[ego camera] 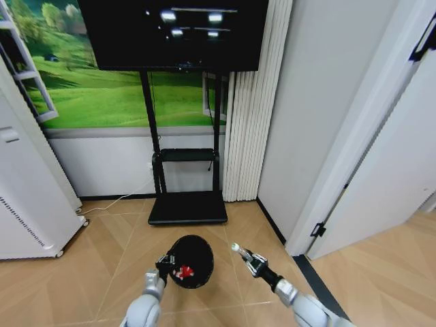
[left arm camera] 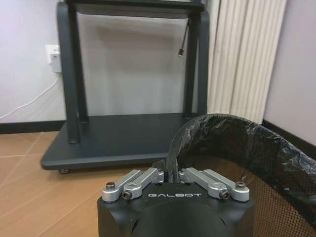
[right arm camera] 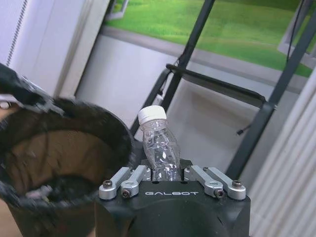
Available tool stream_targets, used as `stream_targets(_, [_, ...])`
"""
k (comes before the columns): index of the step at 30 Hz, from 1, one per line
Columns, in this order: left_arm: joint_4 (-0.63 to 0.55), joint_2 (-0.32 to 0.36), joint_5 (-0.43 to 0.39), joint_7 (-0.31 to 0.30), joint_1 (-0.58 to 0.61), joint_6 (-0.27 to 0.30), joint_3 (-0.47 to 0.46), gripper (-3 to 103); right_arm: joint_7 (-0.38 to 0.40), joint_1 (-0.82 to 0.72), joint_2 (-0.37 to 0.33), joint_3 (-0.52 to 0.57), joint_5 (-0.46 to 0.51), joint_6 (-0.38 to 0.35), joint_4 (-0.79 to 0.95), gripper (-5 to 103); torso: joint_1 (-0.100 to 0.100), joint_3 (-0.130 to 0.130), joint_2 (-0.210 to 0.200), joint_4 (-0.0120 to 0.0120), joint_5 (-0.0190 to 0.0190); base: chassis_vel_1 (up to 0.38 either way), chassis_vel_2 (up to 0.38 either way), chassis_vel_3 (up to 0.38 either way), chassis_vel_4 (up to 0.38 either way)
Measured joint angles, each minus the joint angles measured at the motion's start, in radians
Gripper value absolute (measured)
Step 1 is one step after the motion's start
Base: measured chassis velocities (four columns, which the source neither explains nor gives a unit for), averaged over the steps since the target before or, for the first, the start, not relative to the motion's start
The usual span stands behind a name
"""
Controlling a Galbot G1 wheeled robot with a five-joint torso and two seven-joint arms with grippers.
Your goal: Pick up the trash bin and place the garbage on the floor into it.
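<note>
The trash bin point(ego camera: 194, 255) is a small round black bin lined with a black bag, held off the floor just in front of me. My left gripper point(ego camera: 166, 261) is shut on its near left rim; in the left wrist view the left gripper point(left arm camera: 170, 171) pinches the bag-covered rim point(left arm camera: 237, 129). A red-and-white piece of garbage point(ego camera: 182, 272) lies inside the bin. To the bin's right, my right gripper point(ego camera: 244, 254) is shut on a small clear plastic bottle point(right arm camera: 159, 145) with a white cap point(ego camera: 234, 246). The right wrist view shows the bin's open mouth point(right arm camera: 54, 148) beside the bottle.
A black TV stand with a flat base point(ego camera: 187, 208) stands right behind the bin. A tall white perforated appliance point(ego camera: 27, 218) is at the left and a white cable point(ego camera: 112, 203) runs along the floor. A white door frame point(ego camera: 340, 177) and a wall close the right side.
</note>
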Motion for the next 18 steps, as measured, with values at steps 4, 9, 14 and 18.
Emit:
stream_targets(4, [0.027,-0.006,-0.005,-0.003,-0.036,0.000,0.032,7,0.000,0.035,0.033,-0.041,0.002,0.003,-0.013,25,0.000,0.000,0.000,-0.0001,0.0001,0.000,0.000,0.000,0.000])
stream_targets(9, [0.065,-0.028,-0.015,-0.014,-0.105,0.006,0.100,7,0.006,0.135,0.101,-0.146,0.004,0.001,-0.059,25,0.000,0.000,0.000,0.0000,0.0002,0.000,0.000,0.000,0.000])
stream_targets(14, [0.088,-0.035,-0.017,-0.015,-0.129,0.007,0.121,7,0.024,0.201,0.122,-0.207,0.027,-0.022,-0.052,25,0.000,0.000,0.000,0.0003,0.0000,0.000,0.000,0.000,0.000])
stream_targets(18, [0.103,-0.042,-0.016,-0.015,-0.139,0.005,0.130,7,0.031,0.226,0.127,-0.232,0.038,-0.037,-0.030,25,0.000,0.000,0.000,0.0003,0.0000,0.000,0.000,0.000,0.000])
